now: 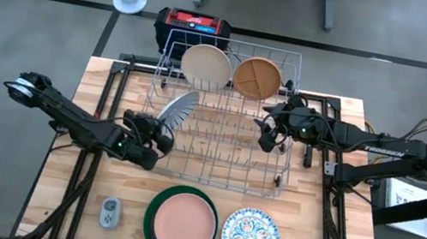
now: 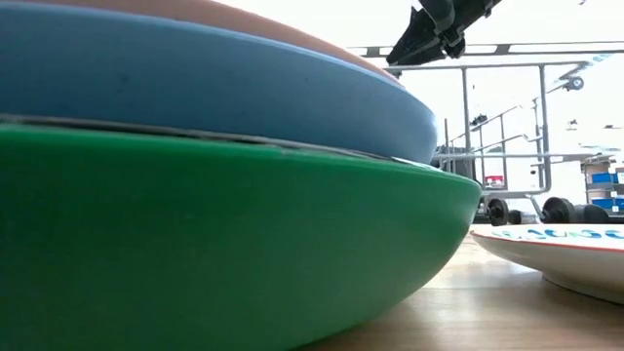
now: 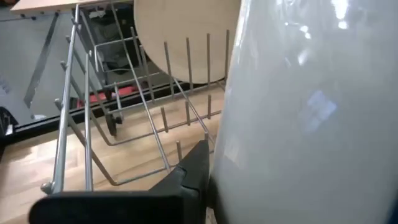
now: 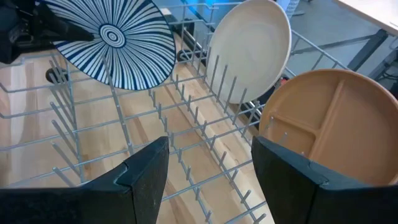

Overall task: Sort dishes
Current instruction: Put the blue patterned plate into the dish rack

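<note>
The left gripper holds the blue-white striped plate at the left end of the wire rack, its jaws closed on the rim; the plate's white back hides most of the grip. The right gripper hangs over the rack's right side, jaws wide and empty. The cream plate and tan plate stand at the far end

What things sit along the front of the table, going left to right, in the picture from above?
Small grey gadget → pink plate stacked on the green dish → blue patterned plate.
</note>
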Controlling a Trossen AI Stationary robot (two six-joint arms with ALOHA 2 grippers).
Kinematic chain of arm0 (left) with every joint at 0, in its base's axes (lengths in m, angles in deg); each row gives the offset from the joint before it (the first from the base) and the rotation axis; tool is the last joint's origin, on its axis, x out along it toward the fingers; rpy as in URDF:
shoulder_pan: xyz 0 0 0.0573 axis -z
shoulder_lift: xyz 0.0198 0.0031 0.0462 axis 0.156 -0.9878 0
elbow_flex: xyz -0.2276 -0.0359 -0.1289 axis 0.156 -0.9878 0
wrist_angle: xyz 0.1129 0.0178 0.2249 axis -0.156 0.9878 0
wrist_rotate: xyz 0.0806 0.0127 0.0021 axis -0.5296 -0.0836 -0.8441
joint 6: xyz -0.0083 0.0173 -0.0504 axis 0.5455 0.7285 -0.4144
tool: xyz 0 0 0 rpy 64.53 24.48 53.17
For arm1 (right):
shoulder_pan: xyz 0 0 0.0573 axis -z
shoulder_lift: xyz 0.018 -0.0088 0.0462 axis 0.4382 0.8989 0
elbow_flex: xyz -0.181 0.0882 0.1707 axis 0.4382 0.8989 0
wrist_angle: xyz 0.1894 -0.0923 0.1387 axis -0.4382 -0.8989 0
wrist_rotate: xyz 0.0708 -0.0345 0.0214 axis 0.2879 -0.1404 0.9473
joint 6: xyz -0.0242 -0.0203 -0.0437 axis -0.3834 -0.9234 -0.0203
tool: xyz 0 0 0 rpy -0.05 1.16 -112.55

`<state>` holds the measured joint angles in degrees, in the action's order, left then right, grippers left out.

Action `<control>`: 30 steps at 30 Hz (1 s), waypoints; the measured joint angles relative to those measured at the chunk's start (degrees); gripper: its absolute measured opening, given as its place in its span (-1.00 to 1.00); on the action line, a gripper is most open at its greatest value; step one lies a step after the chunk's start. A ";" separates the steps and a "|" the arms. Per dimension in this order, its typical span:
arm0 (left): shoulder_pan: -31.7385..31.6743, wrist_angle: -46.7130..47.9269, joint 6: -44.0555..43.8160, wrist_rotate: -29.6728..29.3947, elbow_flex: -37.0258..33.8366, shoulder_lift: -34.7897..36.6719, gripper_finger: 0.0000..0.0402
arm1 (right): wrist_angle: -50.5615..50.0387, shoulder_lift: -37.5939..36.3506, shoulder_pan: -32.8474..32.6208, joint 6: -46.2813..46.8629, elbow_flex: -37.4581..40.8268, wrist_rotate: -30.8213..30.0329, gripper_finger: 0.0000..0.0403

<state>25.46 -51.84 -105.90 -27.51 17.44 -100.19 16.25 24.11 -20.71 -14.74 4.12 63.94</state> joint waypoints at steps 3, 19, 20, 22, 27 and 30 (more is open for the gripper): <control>-0.04 0.47 -0.07 -0.31 1.23 -2.03 -0.79 | -0.06 0.39 0.00 -0.04 0.00 0.00 0.11; -0.10 7.20 -1.22 1.54 7.80 -8.63 -0.79 | 1.29 0.70 0.00 -1.04 0.00 0.44 0.18; -0.08 7.24 -1.24 1.55 7.84 -8.71 -0.79 | 1.32 0.67 0.00 -1.21 0.00 0.46 0.18; -0.05 7.23 -1.22 1.60 7.84 -8.73 -0.79 | 1.30 0.67 0.00 -1.31 0.00 0.46 0.19; -0.06 7.57 -1.04 2.67 7.84 -8.66 -0.79 | 1.28 0.68 0.00 -0.98 0.00 2.65 0.17; -0.06 7.61 -0.97 3.08 7.84 -8.66 -0.79 | 1.10 0.67 -0.02 -0.51 0.00 4.39 0.15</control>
<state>25.40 -44.23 -106.87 -24.43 25.28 -108.85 17.35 24.79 -20.73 -15.25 4.12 68.33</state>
